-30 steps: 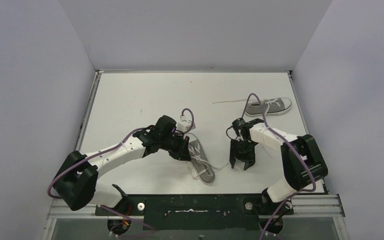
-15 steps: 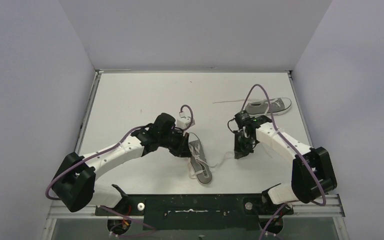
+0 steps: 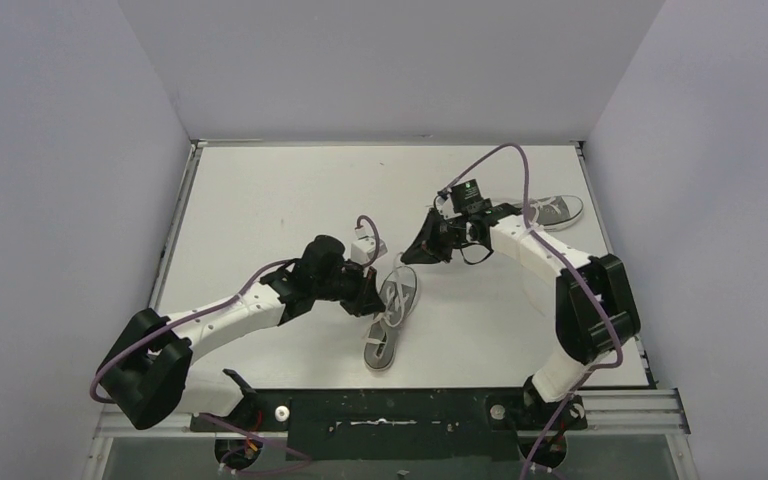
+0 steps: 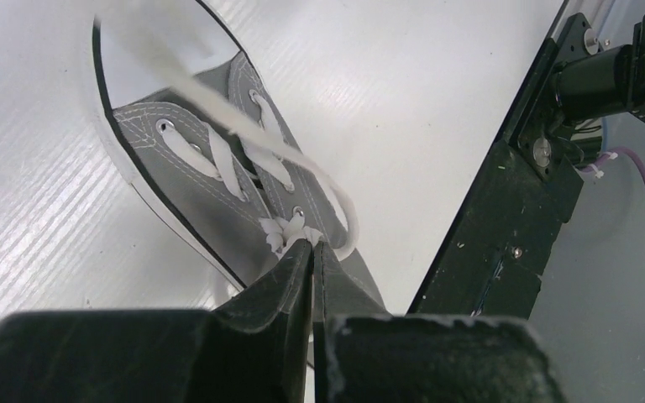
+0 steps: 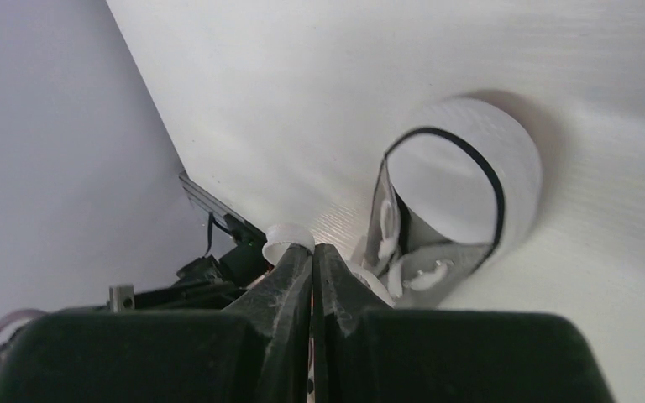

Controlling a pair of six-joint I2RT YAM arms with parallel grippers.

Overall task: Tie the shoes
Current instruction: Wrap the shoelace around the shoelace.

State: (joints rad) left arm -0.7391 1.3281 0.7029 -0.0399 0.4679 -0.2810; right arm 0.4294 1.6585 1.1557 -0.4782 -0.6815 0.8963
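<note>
Your right gripper (image 3: 412,253) has swung up-left, clamped on a lace end (image 5: 288,236). The near sneaker (image 3: 385,325) has pivoted, toe pointing at it. Left gripper (image 4: 312,248), nearer, pinches the other lace (image 4: 284,232) by the top eyelets.

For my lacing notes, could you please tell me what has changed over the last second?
The right gripper closed on a white lace of the near grey canvas sneaker and swung farther away and leftward, pulling it; the sneaker's toe turned toward it. The left gripper stayed shut on the laces; the far grey sneaker did not move.
</note>
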